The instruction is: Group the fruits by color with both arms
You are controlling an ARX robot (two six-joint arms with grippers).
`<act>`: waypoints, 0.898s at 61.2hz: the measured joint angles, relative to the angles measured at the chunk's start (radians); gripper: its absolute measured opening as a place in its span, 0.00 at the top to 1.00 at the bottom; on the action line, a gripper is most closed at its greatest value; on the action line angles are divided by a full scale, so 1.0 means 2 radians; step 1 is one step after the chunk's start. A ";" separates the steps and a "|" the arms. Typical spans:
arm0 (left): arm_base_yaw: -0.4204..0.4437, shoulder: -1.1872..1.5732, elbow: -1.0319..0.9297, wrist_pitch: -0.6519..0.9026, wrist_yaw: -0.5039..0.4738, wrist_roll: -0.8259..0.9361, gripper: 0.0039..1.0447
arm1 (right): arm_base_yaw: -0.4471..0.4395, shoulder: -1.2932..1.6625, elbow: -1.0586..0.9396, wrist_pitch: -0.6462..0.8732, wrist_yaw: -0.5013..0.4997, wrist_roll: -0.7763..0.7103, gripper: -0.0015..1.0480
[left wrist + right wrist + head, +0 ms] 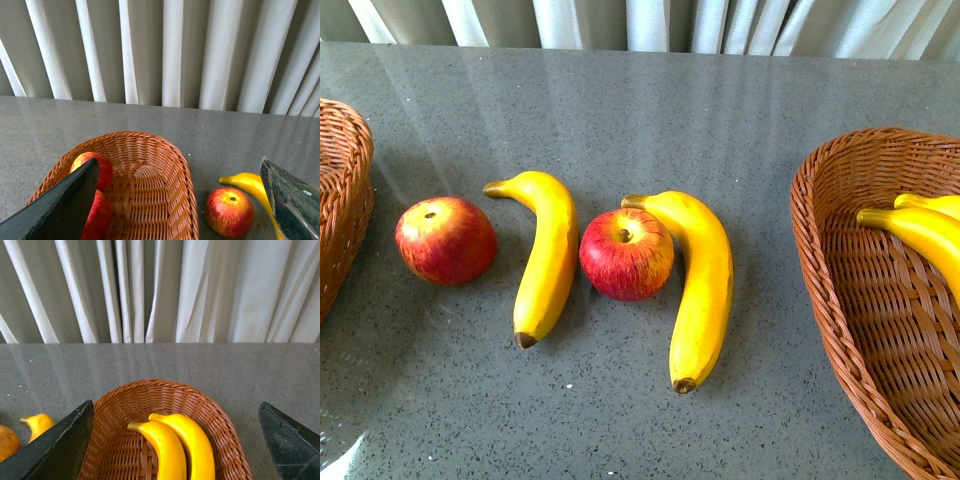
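Left pincer (180, 165) spread, empty, facing left basket (150, 136) holding two apples (100, 167). Right pincer (176, 407) spread, empty, facing right basket (165, 385) holding two bananas (195, 445). On surface (770, 120) between baskets: left apple (446, 240), left banana (548, 255), right apple (626, 254), right banana (702, 285).

The right gripper (175, 407) hangs with its jaws wide apart, a dark finger (60, 445) on each side of a wicker basket (225, 425). Two bananas (167, 447) lie side by side inside the basket. Outside it, on the grey table (250, 365), a third banana (37, 424) and an apple (6, 442) peek past one finger. Pale curtains (200, 290) hang behind.
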 joint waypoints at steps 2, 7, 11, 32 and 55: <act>0.000 0.000 0.000 0.000 0.000 0.000 0.09 | 0.000 0.000 0.000 0.000 0.000 0.000 0.09; 0.000 0.000 0.000 0.000 0.000 0.000 0.09 | 0.000 0.000 0.000 0.000 0.000 0.000 0.09; 0.000 0.000 0.000 0.000 0.000 0.000 0.09 | 0.000 0.000 0.000 0.000 0.000 0.000 0.09; 0.000 0.000 0.000 0.000 0.000 0.000 0.09 | 0.000 0.000 0.000 0.000 0.000 0.000 0.09; -0.021 0.181 0.087 -0.111 0.063 -0.031 0.09 | 0.000 0.000 0.000 0.000 0.000 0.000 0.09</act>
